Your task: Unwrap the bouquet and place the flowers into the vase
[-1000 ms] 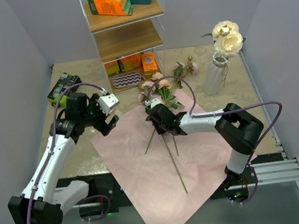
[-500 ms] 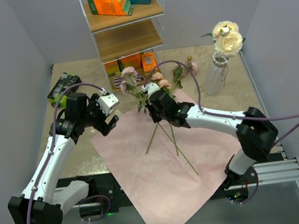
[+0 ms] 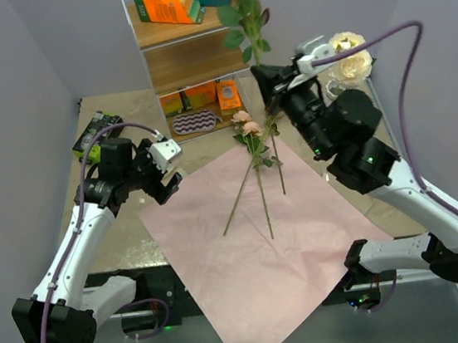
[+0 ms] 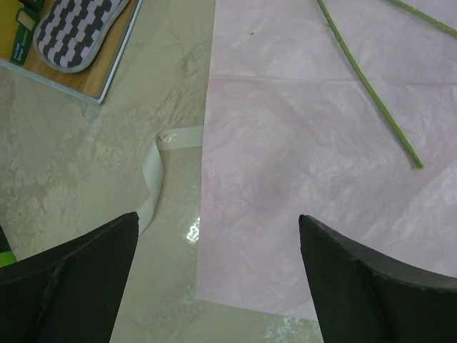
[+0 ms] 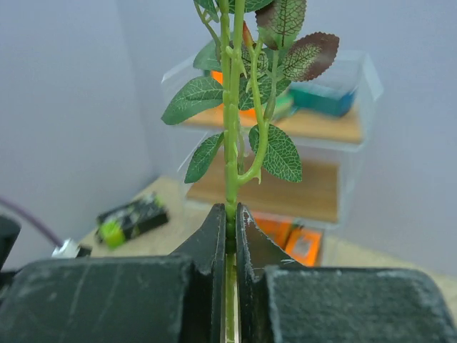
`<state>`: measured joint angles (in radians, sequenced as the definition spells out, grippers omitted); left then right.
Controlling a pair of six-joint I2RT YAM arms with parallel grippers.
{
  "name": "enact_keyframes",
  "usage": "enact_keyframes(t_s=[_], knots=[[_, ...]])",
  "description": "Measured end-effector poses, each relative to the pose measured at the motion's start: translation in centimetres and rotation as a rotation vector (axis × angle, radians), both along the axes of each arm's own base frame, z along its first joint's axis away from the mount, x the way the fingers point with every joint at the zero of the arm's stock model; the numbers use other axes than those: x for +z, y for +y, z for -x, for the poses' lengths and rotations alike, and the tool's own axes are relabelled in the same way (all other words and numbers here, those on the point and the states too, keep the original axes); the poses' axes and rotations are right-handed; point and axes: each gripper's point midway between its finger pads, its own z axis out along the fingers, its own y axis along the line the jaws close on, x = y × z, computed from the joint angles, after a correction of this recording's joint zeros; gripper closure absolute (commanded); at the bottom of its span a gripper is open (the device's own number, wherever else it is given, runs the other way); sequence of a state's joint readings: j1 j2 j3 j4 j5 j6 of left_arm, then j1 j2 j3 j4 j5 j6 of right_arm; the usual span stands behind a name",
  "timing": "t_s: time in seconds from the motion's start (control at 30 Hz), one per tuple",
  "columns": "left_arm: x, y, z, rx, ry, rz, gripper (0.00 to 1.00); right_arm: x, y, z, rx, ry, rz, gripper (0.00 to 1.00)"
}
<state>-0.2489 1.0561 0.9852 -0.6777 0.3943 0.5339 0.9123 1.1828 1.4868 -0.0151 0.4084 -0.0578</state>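
Seen from above, the right end effector (image 3: 266, 79) has risen from the paper to well above the worktop. It is clenched on one long green-stemmed rose (image 3: 245, 19), whose leafy top now reaches past the white wire-and-wood shelf rack (image 3: 194, 58). So one flower is free of the bundle. By my reading it must next travel to the tall white vase, which is almost wholly hidden behind this arm, just right of the end effector. Cream-white roses (image 3: 354, 62) show above the vase. Two more stems with pink blooms (image 3: 255, 164) lie below the end effector on the large pink paper sheet (image 3: 247, 253). The left end effector (image 3: 162, 184) hovers released over the sheet's left corner, where it was a second ago.

In the left wrist view, the spread fingers (image 4: 71, 279) frame the beige marbled worktop (image 4: 86, 157). A curled cream ribbon (image 4: 153, 179) lies ahead to the left, touching the sheet's edge, and one bare green stem end (image 4: 368, 89) lies ahead to the right. A purple zigzag pad (image 4: 75, 32) lies farther ahead to the left.

In the right wrist view, the fingers pinch the rose stem upright, its leaves straight above them. Behind are the shelf rack and plain grey walls (image 5: 71, 86), and a green-and-black packet (image 5: 132, 218) lies low to the left.
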Motion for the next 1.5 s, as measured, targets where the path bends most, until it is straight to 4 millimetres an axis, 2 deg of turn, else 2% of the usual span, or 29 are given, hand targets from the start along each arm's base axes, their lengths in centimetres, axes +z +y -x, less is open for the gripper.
enact_keyframes(t_s=[0.17, 0.27, 0.57, 0.67, 0.8, 0.87, 0.97, 1.13, 1.3, 1.5], knots=[[0.3, -0.1, -0.3, -0.002, -0.005, 0.005, 0.01, 8.3, -5.4, 1.6, -0.147, -0.214, -0.069, 1.0], [0.3, -0.1, -0.3, -0.002, -0.004, 0.004, 0.01, 11.1, -9.0, 2.7, -0.253, -0.297, -0.099, 1.0], [0.1, -0.3, -0.3, -0.007, 0.005, 0.007, 0.01, 16.5, -18.7, 7.3, -0.468, -0.396, -0.212, 1.0], [0.1, -0.4, -0.4, -0.013, 0.009, 0.01, 0.01, 17.1, -22.2, 8.5, -0.586, -0.404, -0.241, 1.0], [0.1, -0.5, -0.3, -0.017, 0.01, 0.013, 0.01, 16.6, -25.6, 9.2, -0.776, -0.397, -0.224, 1.0], [0.1, -0.5, -0.3, -0.019, 0.011, 0.015, 0.01, 15.7, -26.1, 9.0, -0.854, -0.395, -0.191, 1.0], [0.1, -0.6, -0.3, -0.023, 0.013, 0.018, 0.01, 14.2, -25.8, 7.9, -0.943, -0.396, -0.126, 1.0], [0.0, -0.6, -0.3, -0.025, 0.013, 0.019, 0.01, 12.5, -25.9, 4.5, -1.087, -0.42, -0.03, 1.0], [0.0, -0.5, -0.5, -0.026, 0.009, 0.016, 0.01, 11.2, -25.5, 1.1, -1.108, -0.46, -0.016, 1.0], [-0.6, -0.2, -1.4, -0.015, 0.037, 0.018, 0.01, 11.2, -24.7, -1.5, -1.101, -0.544, -0.053, 1.0]])
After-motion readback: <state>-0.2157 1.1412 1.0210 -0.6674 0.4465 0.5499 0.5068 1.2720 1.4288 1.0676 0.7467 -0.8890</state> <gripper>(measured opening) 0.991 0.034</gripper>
